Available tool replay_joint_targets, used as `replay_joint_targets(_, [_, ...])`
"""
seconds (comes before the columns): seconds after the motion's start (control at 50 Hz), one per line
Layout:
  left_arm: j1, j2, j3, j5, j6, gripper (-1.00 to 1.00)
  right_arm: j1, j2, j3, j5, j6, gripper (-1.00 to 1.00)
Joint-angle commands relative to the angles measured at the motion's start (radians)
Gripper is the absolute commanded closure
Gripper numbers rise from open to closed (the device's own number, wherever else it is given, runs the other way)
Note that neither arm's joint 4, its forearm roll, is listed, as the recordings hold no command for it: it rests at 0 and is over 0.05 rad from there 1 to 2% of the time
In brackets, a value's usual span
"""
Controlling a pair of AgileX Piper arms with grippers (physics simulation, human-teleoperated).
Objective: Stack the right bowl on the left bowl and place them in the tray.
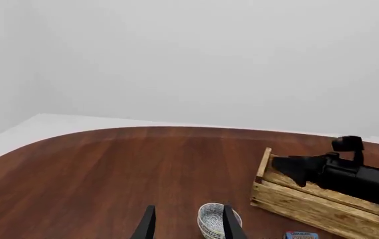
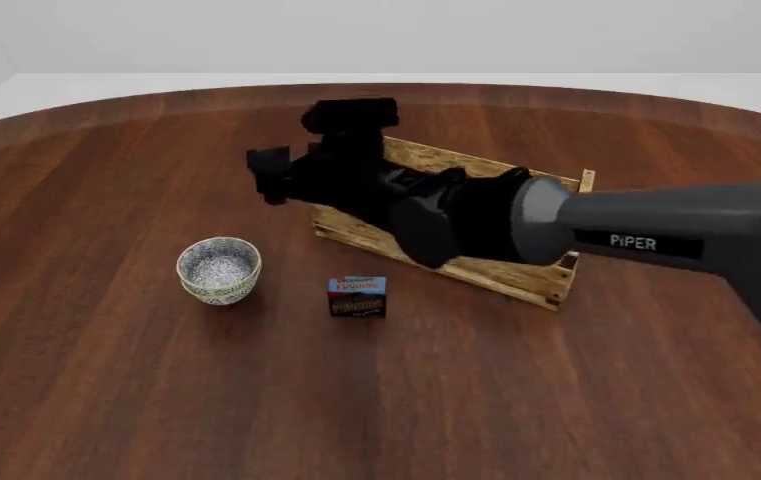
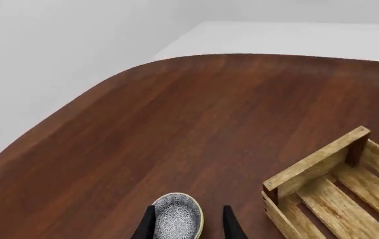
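Two speckled white bowls (image 2: 219,271) stand on the table nested as one stack, left of the tray (image 2: 542,282); the right bowl and the left bowl cannot be told apart. My right gripper (image 2: 264,178) hangs open above the table past the tray's left end, apart from the stack. In the right wrist view the bowl stack (image 3: 176,217) shows beyond the open right gripper (image 3: 189,222). Out of the front view, my left gripper (image 1: 188,225) is open and holds nothing, with the bowl stack (image 1: 210,219) well away from its fingertips.
A small dark pudding box (image 2: 356,297) lies between the stack and the tray's near side. My right arm (image 2: 647,235) stretches over the wooden tray (image 1: 294,200) and hides most of its inside. The table's curved far edge meets a white floor.
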Motion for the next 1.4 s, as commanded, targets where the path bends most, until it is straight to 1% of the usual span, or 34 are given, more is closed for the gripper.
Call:
replay_joint_targets(0.02, [-0.032,0.060,0.010,-0.063,0.028,-1.00,-0.068,-0.307,0.296,-0.145,-0.056,-1.00])
replay_joint_targets(0.06, [-0.041,0.079,0.015,-0.082,0.034,-1.00,-0.075,-0.350,0.343,-0.163,-0.032,-1.00])
replay_joint_targets(0.1, [-0.056,0.097,0.019,-0.105,0.026,-1.00,-0.092,-0.412,0.395,-0.184,-0.077,-1.00])
replay_joint_targets(0.14, [-0.066,0.114,0.017,-0.121,0.036,-1.00,-0.114,-0.451,0.428,-0.189,-0.069,-1.00])
replay_joint_targets(0.18, [-0.074,0.134,0.012,-0.135,0.039,-1.00,-0.127,-0.497,0.467,-0.197,-0.100,-1.00])
replay_joint_targets(0.22, [-0.080,0.151,0.011,-0.149,0.038,-1.00,-0.144,-0.544,0.501,-0.197,-0.082,-1.00])
replay_joint_targets(0.26, [-0.093,0.167,0.005,-0.161,0.040,-1.00,-0.163,-0.607,0.549,-0.213,-0.122,-1.00])
replay_joint_targets(0.28, [-0.095,0.185,0.006,-0.179,0.038,-1.00,-0.175,-0.633,0.571,-0.216,-0.101,-1.00])
replay_joint_targets(0.3, [-0.105,0.199,0.007,-0.190,0.034,-1.00,-0.183,-0.666,0.594,-0.217,-0.104,-1.00])
replay_joint_targets(0.34, [-0.121,0.227,0.003,-0.208,0.037,-1.00,-0.212,-0.733,0.644,-0.226,-0.139,-1.00])
replay_joint_targets(0.46, [-0.150,0.301,-0.026,-0.252,0.034,-1.00,-0.291,-0.917,0.779,-0.211,-0.128,-1.00])
replay_joint_targets(0.48, [-0.153,0.308,-0.031,-0.255,0.035,-1.00,-0.310,-0.945,0.797,-0.199,-0.104,-1.00])
replay_joint_targets(0.52, [-0.163,0.321,-0.046,-0.255,0.028,-1.00,-0.352,-1.030,0.830,-0.168,-0.120,-1.00])
replay_joint_targets(0.54, [-0.169,0.325,-0.050,-0.254,0.026,-1.00,-0.361,-1.052,0.835,-0.152,-0.098,-1.00])
replay_joint_targets(0.58, [-0.171,0.336,-0.060,-0.256,0.026,-1.00,-0.386,-1.133,0.851,-0.107,-0.132,-1.00])
replay_joint_targets(0.6, [-0.176,0.344,-0.066,-0.256,0.023,-1.00,-0.403,-1.160,0.854,-0.082,-0.092,-1.00])
replay_joint_targets(0.62, [-0.183,0.351,-0.073,-0.253,0.005,-1.00,-0.418,-1.189,0.856,-0.057,-0.089,-1.00])
replay_joint_targets(0.64, [-0.187,0.357,-0.078,-0.252,0.009,-1.00,-0.438,-1.238,0.861,-0.027,-0.125,-1.00])
replay_joint_targets(0.66, [-0.187,0.357,-0.078,-0.252,0.009,-1.00,-0.438,-1.239,0.861,-0.026,-0.125,-1.00])
replay_joint_targets(0.68, [-0.191,0.362,-0.085,-0.250,0.017,-1.00,-0.468,-1.280,0.863,0.010,-0.097,-1.00])
replay_joint_targets(0.72, [-0.195,0.364,-0.086,-0.251,0.008,-1.00,-0.492,-1.335,0.867,0.052,-0.150,-1.00])
replay_joint_targets(0.78, [-0.200,0.364,-0.086,-0.249,0.010,-1.00,-0.516,-1.372,0.866,0.092,-0.121,-1.00])
replay_joint_targets(0.82, [-0.201,0.370,-0.095,-0.242,0.001,-1.00,-0.547,-1.428,0.863,0.138,-0.175,-1.00])
replay_joint_targets(0.84, [-0.203,0.374,-0.100,-0.239,0.006,-1.00,-0.566,-1.448,0.860,0.155,-0.144,-1.00])
replay_joint_targets(0.86, [-0.202,0.374,-0.104,-0.237,0.006,-1.00,-0.569,-1.452,0.854,0.173,-0.138,-1.00])
replay_joint_targets(0.88, [-0.202,0.376,-0.121,-0.221,-0.006,-1.00,-0.607,-1.499,0.846,0.205,-0.165,-1.00])
replay_joint_targets(0.92, [-0.202,0.376,-0.125,-0.216,0.002,-1.00,-0.613,-1.524,0.839,0.230,-0.157,-1.00])
replay_joint_targets(0.96, [-0.204,0.370,-0.139,-0.194,-0.021,-1.00,-0.646,-1.557,0.825,0.258,-0.172,-1.00])
replay_joint_targets(0.98, [-0.204,0.369,-0.150,-0.180,-0.012,-1.00,-0.650,-1.565,0.819,0.272,-0.157,-1.00])
replay_joint_targets(1.06, [-0.188,0.381,-0.199,-0.132,-0.043,-1.00,-0.674,-1.596,0.818,0.309,-0.165,-1.00])
replay_joint_targets(1.1, [-0.181,0.392,-0.209,-0.126,-0.019,-1.00,-0.681,-1.600,0.821,0.311,-0.163,-1.00])
replay_joint_targets(1.14, [-0.166,0.421,-0.222,-0.125,-0.054,-1.00,-0.690,-1.608,0.819,0.320,-0.154,-1.00])
replay_joint_targets(1.3, [-0.135,0.458,-0.322,-0.013,-0.089,-1.00,-0.705,-1.625,0.817,0.333,-0.132,-1.00])
replay_joint_targets(1.4, [-0.161,0.478,-0.355,0.062,-0.104,-1.00,-0.703,-1.629,0.822,0.326,-0.125,-1.00])
